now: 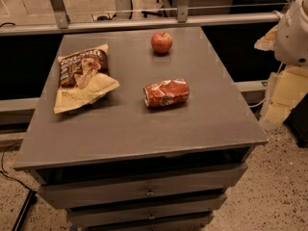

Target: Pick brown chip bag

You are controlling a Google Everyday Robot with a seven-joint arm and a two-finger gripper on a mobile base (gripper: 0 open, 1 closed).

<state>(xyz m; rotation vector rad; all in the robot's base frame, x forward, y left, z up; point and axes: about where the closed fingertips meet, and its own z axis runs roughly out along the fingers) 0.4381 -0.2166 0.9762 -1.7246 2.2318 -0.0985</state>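
The brown chip bag (83,77) lies flat on the left part of the grey table top (144,124). Its upper part is dark brown with pale lettering and its lower part is cream-tan. A white rounded part of my arm (293,28) shows at the top right edge, beyond the table's right side and far from the bag. The gripper itself is in view at the right edge.
A crushed red soda can (166,92) lies on its side near the table's middle. A red apple (161,42) stands at the back centre. A metal rail (144,22) runs behind the table. Drawers (144,189) sit below the top. My open gripper's yellowish fingers are at the right.
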